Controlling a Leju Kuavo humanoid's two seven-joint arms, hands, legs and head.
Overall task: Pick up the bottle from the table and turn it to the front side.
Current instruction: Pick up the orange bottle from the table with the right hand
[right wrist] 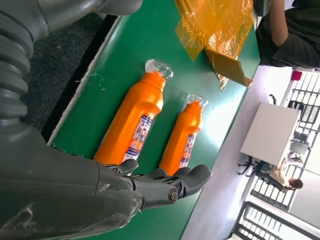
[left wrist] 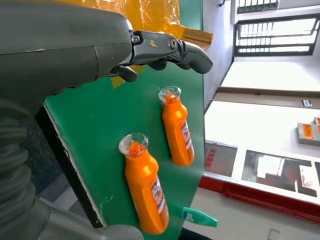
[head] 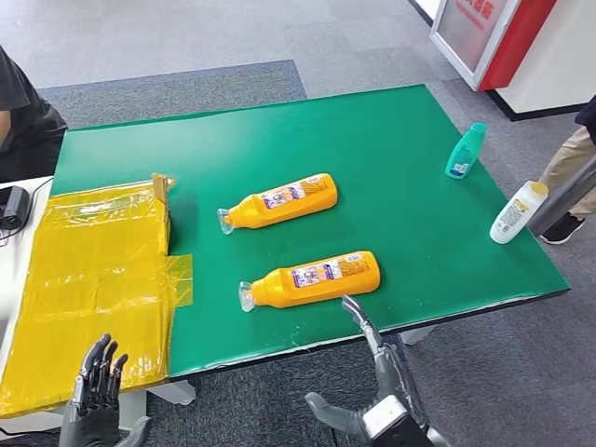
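On the green table point(head: 394, 140), which serves as the landmark throughout, everything lay still and nothing was held. Left of the table's near-left corner, the left hand point(head: 99, 377) hovered over the yellow plastic sheet point(head: 84, 279) with its fingers apart and empty. Toward the table's middle lay two orange bottles on their sides, necks pointing left: the far bottle point(head: 281, 201) nearer the table's centre, and the near bottle point(head: 313, 279) close to the front edge, each showing a label upward. Just off that front edge, below the near bottle's base end, the right hand point(head: 372, 372) reached up with fingers spread, holding nothing and not touching the bottle. Toward the table's right end stood a teal bottle point(head: 466, 151) and, at the right edge, a white bottle point(head: 518, 212). My judgement is that the near bottle is the likely target, and its smooth rounded body could roll away under a glancing touch, toward the far bottle or off the front edge. A grasp taken near the base end could let the neck sag and slip during the turn. Which label counts as the front cannot be told, so the turn might stop at the wrong face.
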